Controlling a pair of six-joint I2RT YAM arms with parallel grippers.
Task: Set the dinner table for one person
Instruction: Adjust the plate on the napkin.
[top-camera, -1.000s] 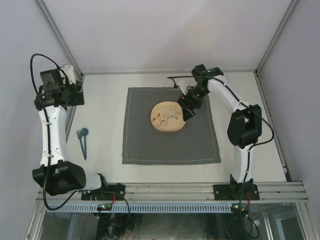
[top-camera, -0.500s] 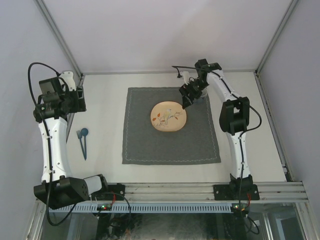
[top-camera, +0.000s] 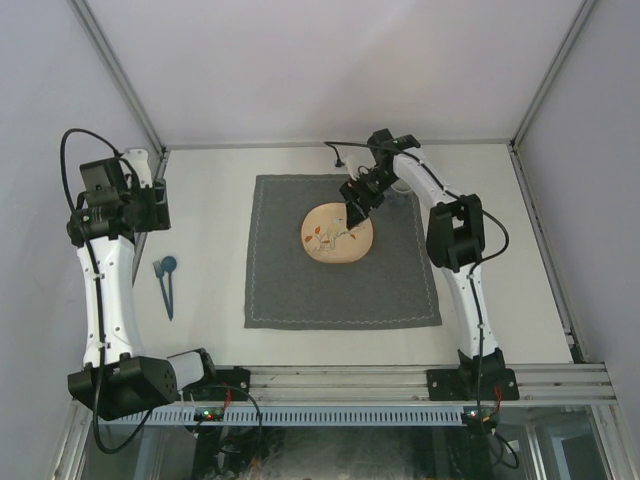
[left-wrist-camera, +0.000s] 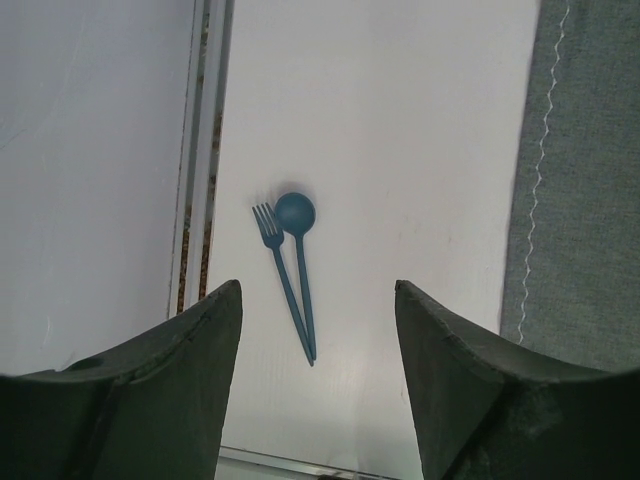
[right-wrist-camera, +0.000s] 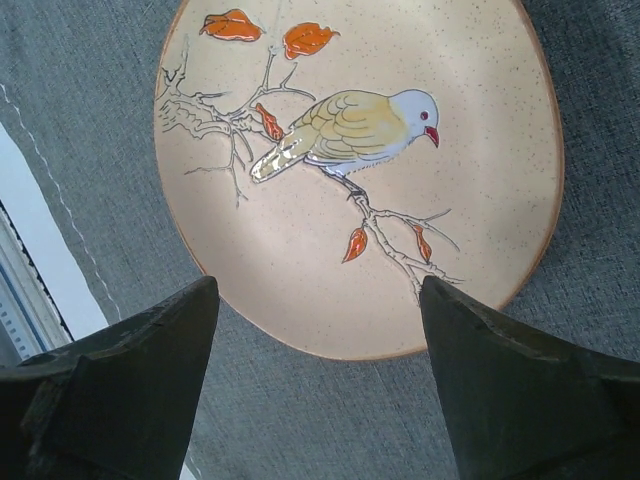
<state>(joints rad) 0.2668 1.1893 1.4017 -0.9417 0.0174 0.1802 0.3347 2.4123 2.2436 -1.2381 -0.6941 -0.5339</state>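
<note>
Dinner table (top-camera: 200, 190) fills middle of top view; plate (top-camera: 336, 232) centre, on cloth (top-camera: 300, 290). My right pincer (right-wrist-camera: 320, 290) wide, empty, low over plate: could clip rim. My left pincer (left-wrist-camera: 318, 300) wide, empty; fork (left-wrist-camera: 283, 280), spoon (left-wrist-camera: 298, 230) handles meeting, might grab both.

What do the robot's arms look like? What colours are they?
The left arm and right arm are white tubes with chunky black joints. Thin black cables loop off them. The left gripper and right gripper each have two dark, wedge-shaped fingers.
</note>
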